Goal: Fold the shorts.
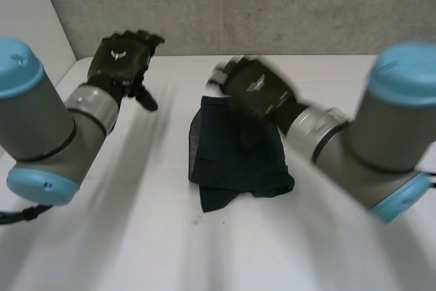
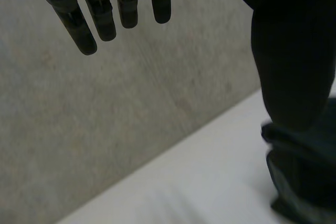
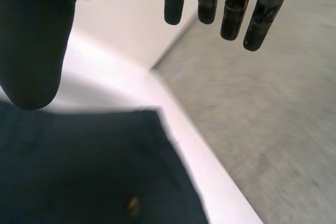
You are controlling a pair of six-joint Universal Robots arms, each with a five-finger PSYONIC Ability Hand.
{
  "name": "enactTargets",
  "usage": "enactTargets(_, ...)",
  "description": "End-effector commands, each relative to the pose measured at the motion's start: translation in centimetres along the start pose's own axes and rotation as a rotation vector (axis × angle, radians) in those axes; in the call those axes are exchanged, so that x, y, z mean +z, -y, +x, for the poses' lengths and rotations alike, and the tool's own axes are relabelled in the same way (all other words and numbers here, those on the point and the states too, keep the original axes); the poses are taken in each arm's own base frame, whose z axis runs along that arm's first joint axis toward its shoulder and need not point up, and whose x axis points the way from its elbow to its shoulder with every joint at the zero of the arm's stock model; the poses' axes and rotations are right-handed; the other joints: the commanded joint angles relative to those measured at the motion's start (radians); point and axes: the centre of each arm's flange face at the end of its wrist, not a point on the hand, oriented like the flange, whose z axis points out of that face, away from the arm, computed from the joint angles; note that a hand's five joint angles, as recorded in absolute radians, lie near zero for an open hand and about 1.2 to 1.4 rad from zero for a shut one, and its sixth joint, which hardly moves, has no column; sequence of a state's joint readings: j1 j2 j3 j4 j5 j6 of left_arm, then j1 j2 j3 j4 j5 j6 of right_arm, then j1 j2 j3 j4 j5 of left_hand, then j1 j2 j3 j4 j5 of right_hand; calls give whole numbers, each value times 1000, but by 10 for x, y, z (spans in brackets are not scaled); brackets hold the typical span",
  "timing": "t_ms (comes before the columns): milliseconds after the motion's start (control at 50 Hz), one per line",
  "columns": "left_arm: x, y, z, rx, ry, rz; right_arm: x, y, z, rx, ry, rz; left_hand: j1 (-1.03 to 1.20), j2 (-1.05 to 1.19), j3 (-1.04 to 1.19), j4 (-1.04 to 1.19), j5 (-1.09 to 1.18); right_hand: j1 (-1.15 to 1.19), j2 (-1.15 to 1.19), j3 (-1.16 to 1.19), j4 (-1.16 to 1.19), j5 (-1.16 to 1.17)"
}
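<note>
Nearest me, left arm (image 1: 48, 124) holds left hand (image 1: 122, 59) upper left, fingers straight, empty; right hand (image 1: 255, 86), fingers straight too, over dark shorts (image 1: 238, 155), centre.

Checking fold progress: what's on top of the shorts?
Only the right robot hand, fingers straight, above the far edge of the shorts. The cloth under it is hidden in the head view; the hand is not touching it.
</note>
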State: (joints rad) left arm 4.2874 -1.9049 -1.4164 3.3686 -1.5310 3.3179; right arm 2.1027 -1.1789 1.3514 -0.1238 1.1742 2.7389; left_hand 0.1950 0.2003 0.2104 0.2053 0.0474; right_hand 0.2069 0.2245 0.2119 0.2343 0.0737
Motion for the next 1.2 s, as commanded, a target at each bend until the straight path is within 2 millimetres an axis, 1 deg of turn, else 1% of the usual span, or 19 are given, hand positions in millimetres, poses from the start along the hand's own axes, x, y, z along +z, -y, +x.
enactTargets(20, 9, 35, 28, -61, -75, 74, -18, 10, 68, 333, -226, -13, -20, -26, -36, -31, -47, -32, -50, -37, -60, -74)
enactTargets(60, 14, 28, 39, -73, -101, 52, -19, 6, 74, 328, -260, -51, -20, -26, -36, -31, -47, -32, -50, -37, -60, -74)
enactTargets(140, 21, 3, 72, -85, -177, -35, -9, -24, 74, 316, -282, -192, -14, -19, -29, -24, -41, -32, -50, -37, -60, -74)
enactTargets(160, 22, -9, 85, -82, -204, -79, -3, -36, 73, 312, -275, -241, -14, -19, -29, -24, -41, -32, -50, -37, -60, -74)
enactTargets(240, 27, -51, 103, -68, -229, -210, 9, -66, 68, 335, -244, -337, 10, 4, -6, -1, -17, -32, -50, -37, -60, -74)
enactTargets(320, 27, -83, 103, -44, -164, -320, 21, -91, 63, 351, -215, -386, 10, 4, -6, -1, -17, -32, -50, -37, -60, -74)
enactTargets(480, 17, -119, 98, -2, -111, -463, 36, -133, 42, 364, -138, -472, 18, 13, 3, 8, -8, -32, -50, -37, -60, -74)
enactTargets(560, 14, -123, 96, 5, -107, -493, 37, -144, 33, 317, -101, -513, 18, 13, 3, 8, -8, -32, -50, -37, -60, -74)
enactTargets(700, 13, -122, 96, 68, -123, -492, 37, -143, 32, 216, -82, -520, 16, 10, 0, 5, -11, -32, -50, -37, -60, -74)
enactTargets(820, 15, -107, 96, 119, -137, -450, 37, -126, 38, 188, -94, -485, 16, 10, 0, 5, -11, -32, -50, -37, -60, -74)
enactTargets(920, 16, -62, 86, 93, -114, -350, 32, -93, 54, 164, -134, -411, 13, 7, -3, 2, -14, -32, -50, -37, -60, -74)
enactTargets(940, 15, -42, 78, 83, -97, -308, 29, -75, 63, 156, -166, -369, 13, 7, -3, 2, -14, -32, -50, -37, -60, -74)
enactTargets(1000, 14, -7, 58, 62, -49, -233, 22, -46, 75, 142, -236, -283, 4, -1, -12, -6, -23, -32, -50, -37, -60, -74)
enactTargets(1020, 11, 17, 39, 41, 0, -184, 17, -23, 86, 148, -316, -213, -5, -10, -20, -15, -32, -32, -50, -37, -60, -74)
enactTargets(1060, 7, 38, 21, 15, 46, -137, 7, 3, 99, 166, -418, -140, -2, -7, -18, -12, -29, -32, -50, -37, -60, -74)
enactTargets(1080, 4, 49, 10, -4, 73, -114, -4, 25, 110, 172, -492, -89, 1, -4, -15, -9, -26, -32, -50, -37, -60, -74)
enactTargets(1120, -6, 78, -22, -71, 152, -43, -17, 42, 117, 174, -550, -69, 13, 7, -3, 2, -14, -32, -50, -37, -60, -74)
enactTargets(1160, -13, 90, -43, -110, 198, -21, -34, 55, 124, 163, -592, -85, 16, 10, 0, 5, -11, -32, -50, -37, -60, -74)
enactTargets(1200, -23, 94, -59, -147, 215, -51, -41, 55, 126, 162, -596, -121, 13, 7, -3, 2, -14, -32, -50, -37, -60, -74)
